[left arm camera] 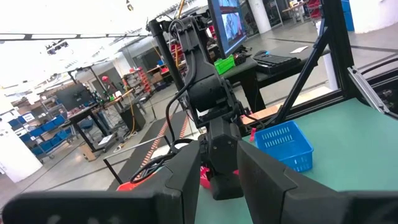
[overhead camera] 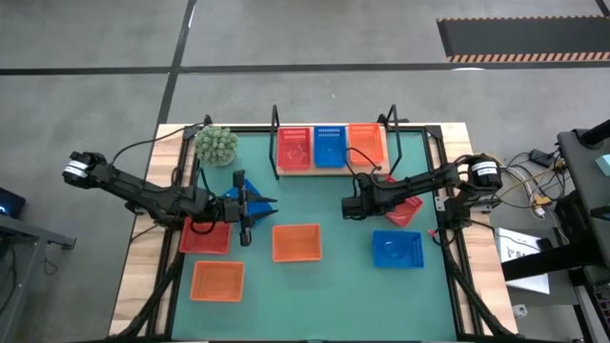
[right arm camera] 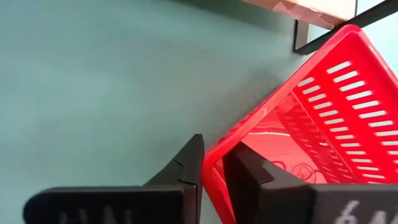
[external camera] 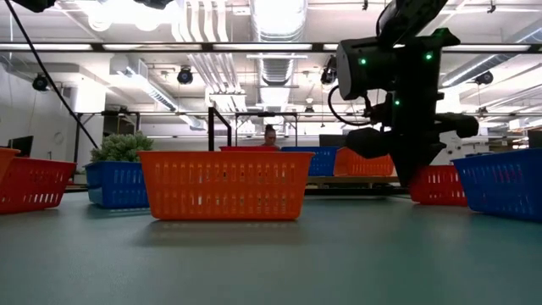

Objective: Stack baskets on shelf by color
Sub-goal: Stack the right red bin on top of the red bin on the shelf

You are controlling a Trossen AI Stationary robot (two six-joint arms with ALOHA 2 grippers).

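Note:
The shelf stands at the table's far edge and carries a red, a blue and an orange basket side by side. My right gripper is down at a red basket just in front of the shelf's right end and is shut on its rim. My left gripper hovers open over a blue basket, which sits on the mat beside the plant. In the left wrist view the left gripper points level toward the right arm and holds nothing. My right gripper has the red basket by its rim near a corner. One finger is outside the wall and the other inside. The fingers come from above, pointing down. In the low view the red basket looks to rest on the mat.
On the green mat lie two red baskets, two orange baskets and two blue baskets. A small green plant stands at the far left. The shelf's black end frame is close beside the held basket.

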